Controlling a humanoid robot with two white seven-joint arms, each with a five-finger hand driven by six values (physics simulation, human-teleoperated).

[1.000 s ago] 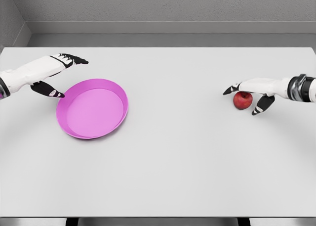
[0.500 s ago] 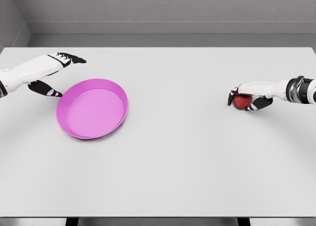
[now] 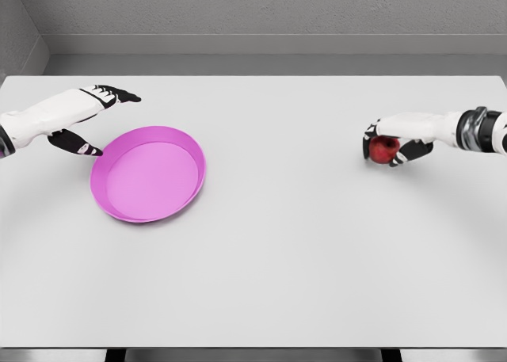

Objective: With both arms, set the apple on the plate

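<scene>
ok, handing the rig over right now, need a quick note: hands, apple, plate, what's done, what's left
Right hand: shut on the apple, at the right side of the table; the apple looks just clear of the surface, though I can't be sure.
Left hand: open, holding nothing, just beyond the left rim of the plate; thumb tip at the rim, contact unclear.
Plate: pink, nothing in it, on the left side of the table.
Done: apple grasped.
Left: carry the apple across to the plate, set it down and let go.
</scene>
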